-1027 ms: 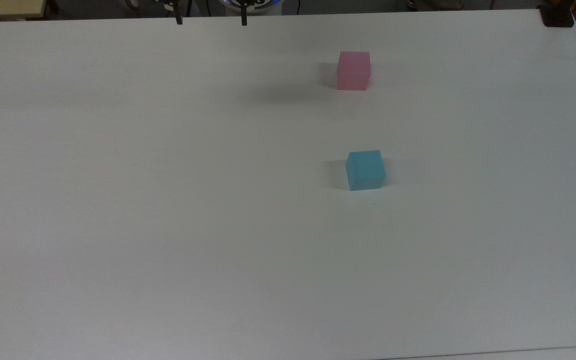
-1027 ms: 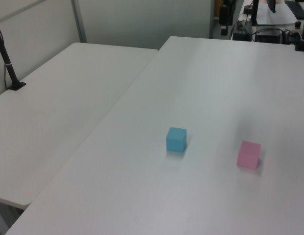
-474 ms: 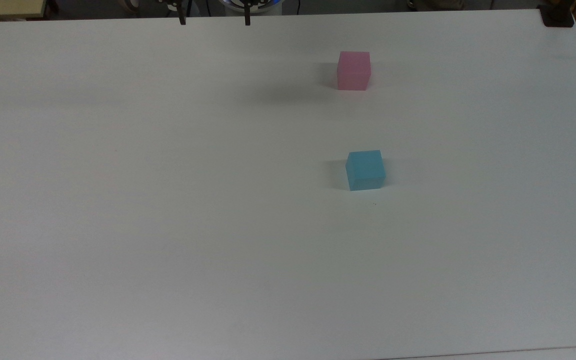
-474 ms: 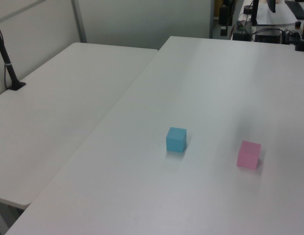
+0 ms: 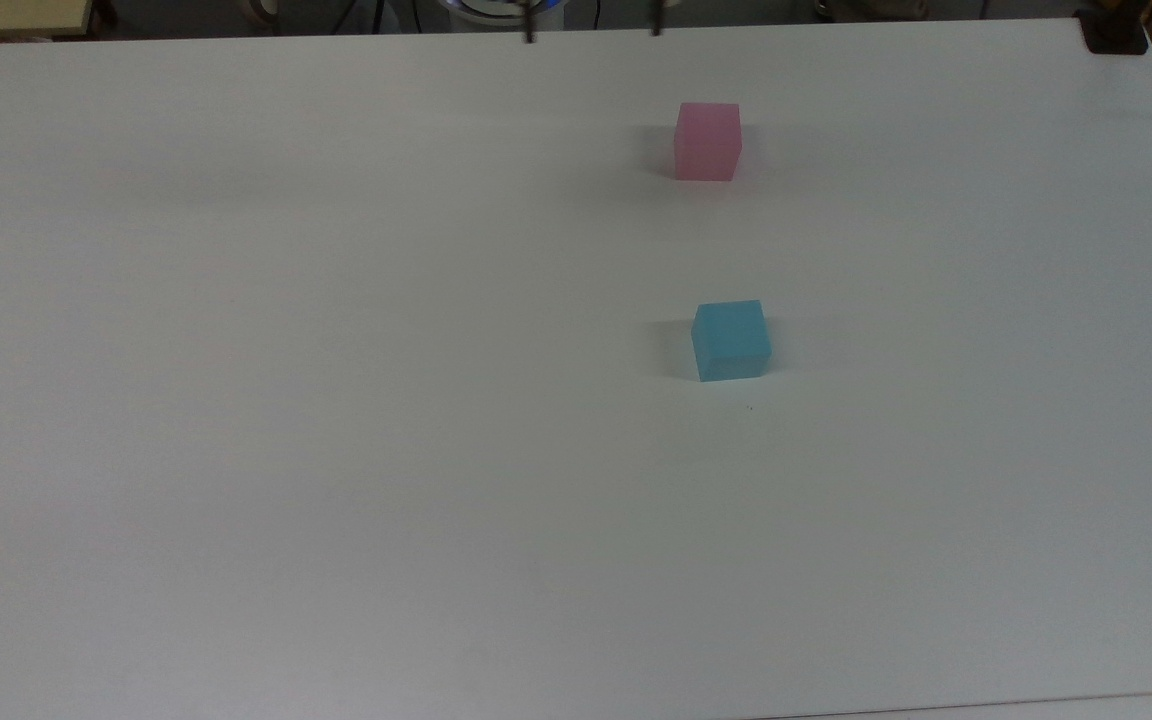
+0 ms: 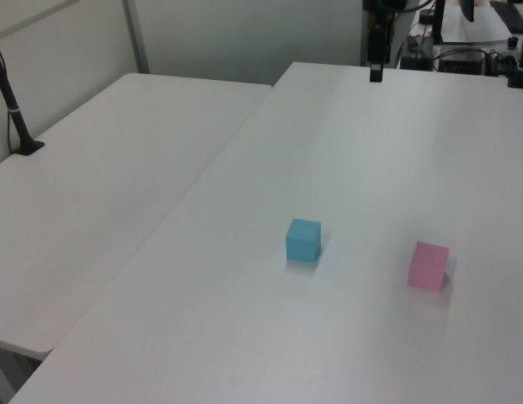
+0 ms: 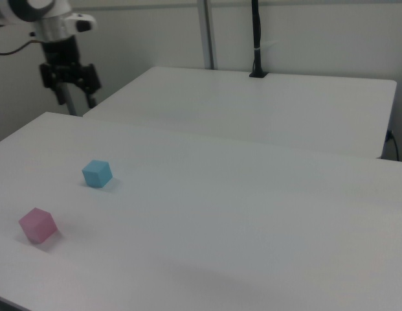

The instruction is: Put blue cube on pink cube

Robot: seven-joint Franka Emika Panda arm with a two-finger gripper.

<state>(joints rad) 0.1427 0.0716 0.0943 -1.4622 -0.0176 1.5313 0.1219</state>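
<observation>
Since half a second ago the gripper (image 5: 591, 30) has slid toward the top view's right along the far edge of the table (image 5: 336, 450), its two fingertips now poking in at the top of the frame a little to the top view's left of the pink cube (image 5: 707, 141); both cubes lie where they lay. In the right view the gripper (image 7: 76, 100) hangs in the air with its two dark fingers spread apart and nothing between them, above and beyond the blue cube (image 7: 97, 173), well apart from it. In the left view the gripper (image 6: 376, 74) shows as a dark finger above the table's far end, far beyond the blue cube (image 6: 303, 240). The blue cube (image 5: 731, 340) sits flat on the white table, on its own, untouched. Taking it as the landmark: the pink cube stands well apart from it, farther up in the top view and almost in line with it; in the left view the pink cube (image 6: 428, 266) is to the left view's right of it and slightly nearer the camera; in the right view the pink cube (image 7: 37, 225) is to the right view's left of it and nearer the camera. A second white table (image 6: 101, 194) adjoins the first, and a black post (image 7: 256, 39) stands at its far edge.
</observation>
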